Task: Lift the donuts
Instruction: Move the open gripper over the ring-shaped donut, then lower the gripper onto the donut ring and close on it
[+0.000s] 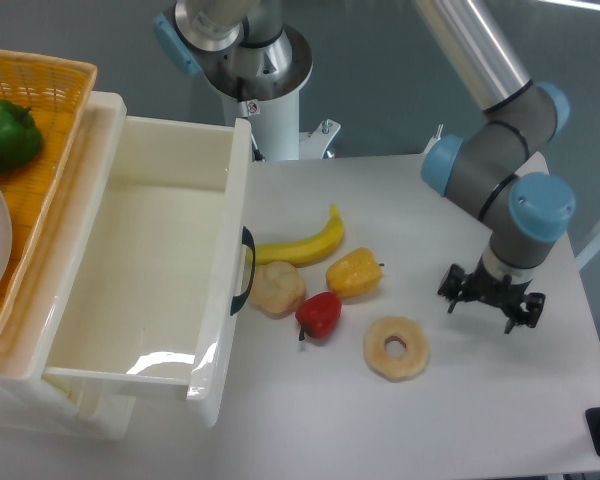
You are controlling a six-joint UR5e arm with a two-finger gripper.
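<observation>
The donut [396, 348], a pale yellow-beige ring with a round centre hole, lies flat on the white table [480, 420] in front of the yellow pepper. My gripper [491, 303] hangs to the right of the donut and slightly farther back, apart from it. Its black fingers point down at the table, spread, with nothing between them.
A yellow pepper [355, 272], a red pepper [319, 314], a beige lump without a hole [277, 288] and a banana [302, 244] lie left of the donut. A white open drawer bin [150, 270] stands at left, beside an orange basket [40, 110] holding a green pepper [7, 135].
</observation>
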